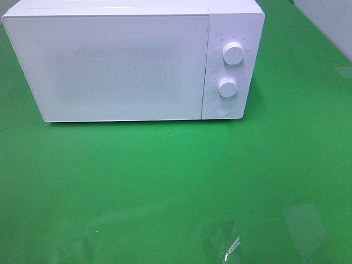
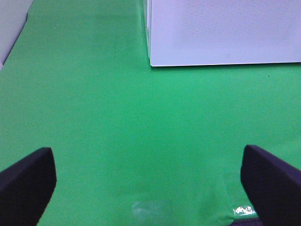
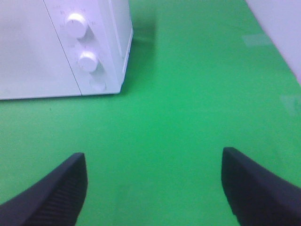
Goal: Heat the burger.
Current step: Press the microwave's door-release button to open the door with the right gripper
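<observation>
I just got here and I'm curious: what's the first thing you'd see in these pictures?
A big white microwave with its door shut stands at the back of a bright green table, with two round knobs on the right of its front. The left pincer and right pincer hang open over the green in front of it, holding nothing. No burger shows in any view.
</observation>
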{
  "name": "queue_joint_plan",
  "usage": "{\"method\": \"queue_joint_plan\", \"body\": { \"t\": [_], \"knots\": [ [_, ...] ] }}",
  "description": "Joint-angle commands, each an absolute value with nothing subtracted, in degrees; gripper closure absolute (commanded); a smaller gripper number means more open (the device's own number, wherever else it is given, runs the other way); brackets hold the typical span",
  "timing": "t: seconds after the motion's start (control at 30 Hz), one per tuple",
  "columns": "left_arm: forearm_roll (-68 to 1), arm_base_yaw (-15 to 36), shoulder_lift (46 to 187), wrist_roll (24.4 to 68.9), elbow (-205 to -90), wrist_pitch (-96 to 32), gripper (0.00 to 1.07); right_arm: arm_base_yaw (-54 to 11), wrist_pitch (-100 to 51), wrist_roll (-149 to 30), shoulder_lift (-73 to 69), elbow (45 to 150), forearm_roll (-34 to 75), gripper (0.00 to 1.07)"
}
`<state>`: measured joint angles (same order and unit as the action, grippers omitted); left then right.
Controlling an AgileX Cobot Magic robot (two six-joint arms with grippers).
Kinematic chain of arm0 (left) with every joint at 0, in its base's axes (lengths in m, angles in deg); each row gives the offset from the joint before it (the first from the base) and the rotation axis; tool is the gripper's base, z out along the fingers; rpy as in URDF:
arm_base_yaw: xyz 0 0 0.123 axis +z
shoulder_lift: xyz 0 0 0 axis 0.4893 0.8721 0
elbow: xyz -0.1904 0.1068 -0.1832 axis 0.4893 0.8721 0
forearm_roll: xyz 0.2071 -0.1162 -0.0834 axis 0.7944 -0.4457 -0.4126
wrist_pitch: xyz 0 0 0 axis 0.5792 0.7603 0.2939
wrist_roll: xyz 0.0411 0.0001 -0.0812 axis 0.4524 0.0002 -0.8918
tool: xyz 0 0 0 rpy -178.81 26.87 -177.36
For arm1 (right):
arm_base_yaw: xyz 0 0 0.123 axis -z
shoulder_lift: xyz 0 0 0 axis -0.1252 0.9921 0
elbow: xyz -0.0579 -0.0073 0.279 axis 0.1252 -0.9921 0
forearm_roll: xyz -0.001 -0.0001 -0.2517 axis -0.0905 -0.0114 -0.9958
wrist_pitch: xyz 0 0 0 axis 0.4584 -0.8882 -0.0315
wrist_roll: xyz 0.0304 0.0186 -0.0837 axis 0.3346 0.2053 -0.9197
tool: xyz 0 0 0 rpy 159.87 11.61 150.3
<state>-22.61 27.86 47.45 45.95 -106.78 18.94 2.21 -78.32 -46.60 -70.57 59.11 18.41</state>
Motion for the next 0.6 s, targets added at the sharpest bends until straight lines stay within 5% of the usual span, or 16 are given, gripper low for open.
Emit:
{"method": "queue_joint_plan", "body": {
  "t": [0.03, 0.6],
  "knots": [
    [-23.12, 27.86, 46.59, 45.95, -106.84, 18.02, 0.06, 2.32, -74.31, -47.41, -71.03, 59.79, 18.47, 0.32],
    [-23.12, 27.86, 46.59, 45.95, -106.84, 18.02, 0.06, 2.32, -41.88, -47.35, -51.72, 50.34, 18.47, 0.32]
  ]
}}
